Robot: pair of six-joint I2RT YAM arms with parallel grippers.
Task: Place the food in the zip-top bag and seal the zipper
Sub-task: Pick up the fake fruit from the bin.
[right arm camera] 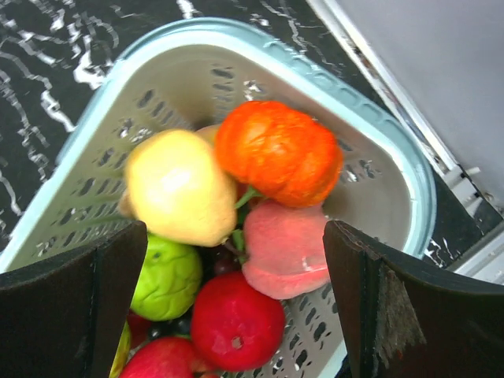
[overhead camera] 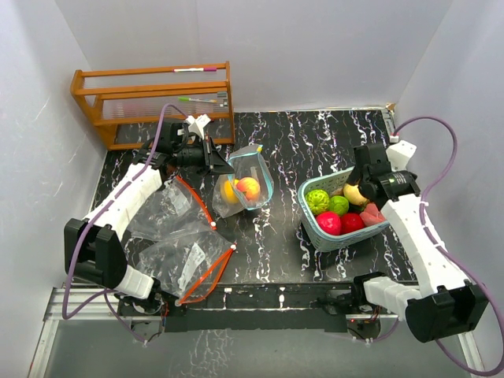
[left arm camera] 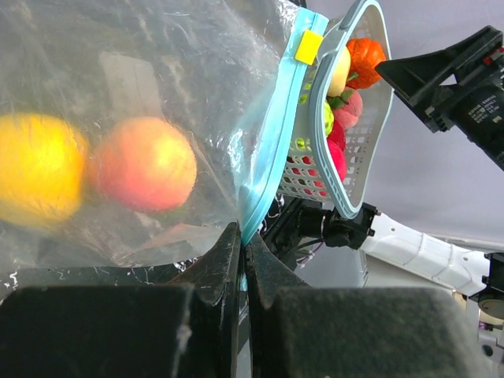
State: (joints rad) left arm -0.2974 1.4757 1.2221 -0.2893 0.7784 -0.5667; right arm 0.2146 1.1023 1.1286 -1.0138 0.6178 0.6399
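Right gripper (right arm camera: 235, 236), jaws wide, is positioned over the basket (right arm camera: 409, 169) of glossy food (right arm camera: 179, 185). Pieces are judged light, hard and slippery, best gripped across the middle. Left gripper (left arm camera: 242, 236) is clamped on the limp bag (left arm camera: 157, 71) at its zipper edge; two fruits (left arm camera: 146, 161) lie inside.

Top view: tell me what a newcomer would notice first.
The teal basket at right stands out, heaped with bright toy food, the right fingers open above it. At centre, the left fingers pinch the blue edge of the zip-top bag, two fruits already inside.
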